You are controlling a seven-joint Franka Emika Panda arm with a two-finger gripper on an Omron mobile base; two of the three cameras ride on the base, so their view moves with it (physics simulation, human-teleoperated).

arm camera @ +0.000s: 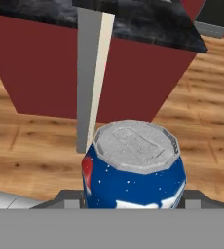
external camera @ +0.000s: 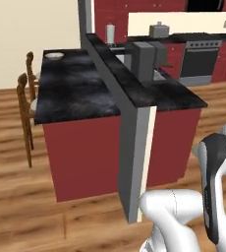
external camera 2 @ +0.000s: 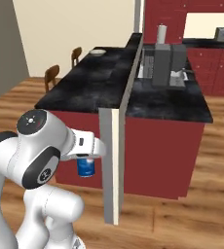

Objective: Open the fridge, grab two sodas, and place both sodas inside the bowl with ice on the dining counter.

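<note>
Speckled stone dining counter (external camera: 75,91), cylindrical blue soda can (arm camera: 133,168)

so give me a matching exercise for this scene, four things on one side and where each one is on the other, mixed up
Things:
1. soda can
2. bowl
3. wooden chairs
4. oven

Places:
a. on the far corner of the dining counter
b. against the back wall, beyond the counters
c. in the end effector, low in front of the red panel
d. on the floor along the left side of the dining counter

Pairs: 1-c, 2-a, 3-d, 4-b
</note>
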